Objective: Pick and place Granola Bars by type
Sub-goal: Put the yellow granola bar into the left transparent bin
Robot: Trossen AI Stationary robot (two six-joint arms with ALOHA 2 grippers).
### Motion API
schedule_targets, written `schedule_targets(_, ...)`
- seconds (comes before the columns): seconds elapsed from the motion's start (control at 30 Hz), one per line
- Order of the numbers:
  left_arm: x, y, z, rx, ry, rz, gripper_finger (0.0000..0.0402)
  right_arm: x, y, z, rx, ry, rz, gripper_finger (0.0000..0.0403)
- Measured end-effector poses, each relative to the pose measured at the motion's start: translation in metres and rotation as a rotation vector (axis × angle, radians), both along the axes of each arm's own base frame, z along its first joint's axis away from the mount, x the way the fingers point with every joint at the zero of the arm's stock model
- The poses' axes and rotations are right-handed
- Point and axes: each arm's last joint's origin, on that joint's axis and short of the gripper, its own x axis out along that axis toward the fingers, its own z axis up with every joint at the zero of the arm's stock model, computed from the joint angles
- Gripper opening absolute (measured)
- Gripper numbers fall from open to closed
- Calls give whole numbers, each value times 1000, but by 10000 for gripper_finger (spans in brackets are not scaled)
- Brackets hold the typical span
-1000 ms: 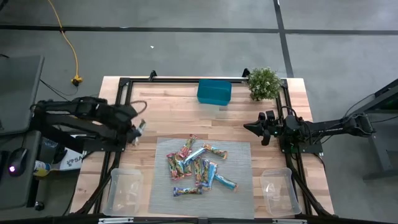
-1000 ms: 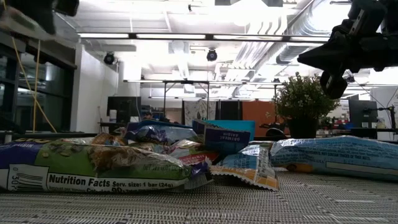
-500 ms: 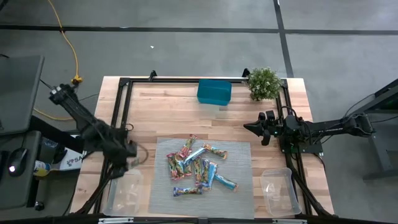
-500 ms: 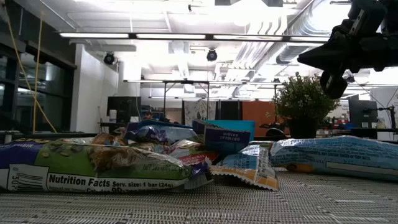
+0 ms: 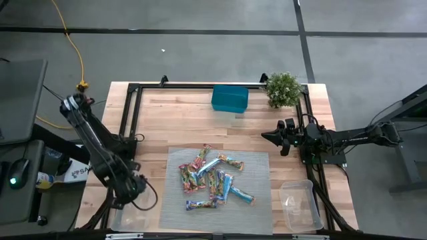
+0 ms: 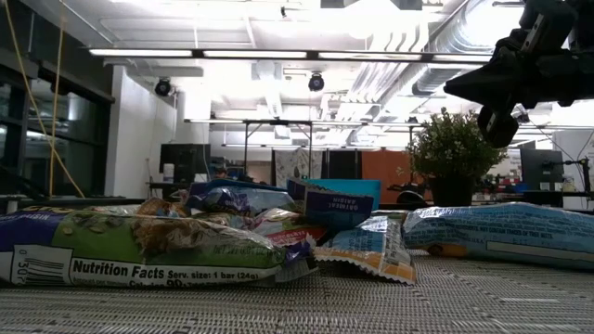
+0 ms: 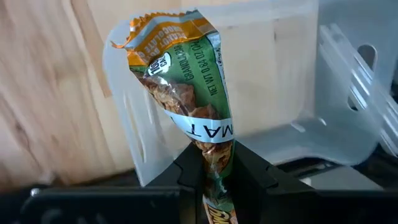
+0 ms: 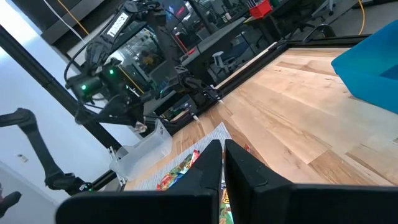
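**A:** Where was the bar at that point?

**B:** A green-and-orange granola bar (image 7: 186,99) was pinched by one end in the left gripper (image 7: 214,163), its long axis running straight out from the fingers. Beyond its free end lay the left clear tub (image 7: 273,81), with the wrapper's tip over the tub's wall and floor. In the high view that gripper (image 5: 131,190) hung over the same tub (image 5: 127,215) at the near-left corner of the table.

**A:** So what did the next move turn on?

**B:** In my judgement, on whether the whole bar was inside the rim. It looked so, but how high it hung above the floor couldn't be told.

**A:** And the rest of the bars?

**B:** The pile (image 5: 212,178) lay on the grey mat (image 5: 257,200), mid-table, between the two arms. The right gripper was nearer it, I'd say.

**A:** The right arm?

**B:** It waited by the right rail, its gripper (image 5: 275,138) closed on nothing, well away from the right tub (image 5: 299,207).

**A:** Anything hard to make out?

**B:** From above, the arm hid the held bar completely. The low view showed no left gripper at all.
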Motion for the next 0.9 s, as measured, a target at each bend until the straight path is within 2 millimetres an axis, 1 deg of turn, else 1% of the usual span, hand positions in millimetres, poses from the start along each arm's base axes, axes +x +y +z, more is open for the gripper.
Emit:
schedule_targets(0.17, 8, -10, -12, 40, -26, -51, 51, 0, 0, 0, 0, 0, 1, 0)
schedule_targets(0.33, 12, -13, -19, 95, -38, -53, 52, 0, 0, 0, 0, 0, 1, 0)
schedule_targets(0.4, 12, -14, -20, 100, -40, -52, 60, 0, 0, 0, 0, 0, 0, 0)
schedule_targets(0.5, 12, -14, -20, 99, -35, -53, 83, 0, 0, 0, 0, 0, 0, 0)
schedule_targets(0.77, 8, -12, -21, 93, 40, -70, 167, 0, 0, 0, 0, 0, 0, 0)
schedule_targets(0.9, 6, -10, -20, 94, 65, -88, 193, 0, 0, 0, 0, 0, 0, 0)
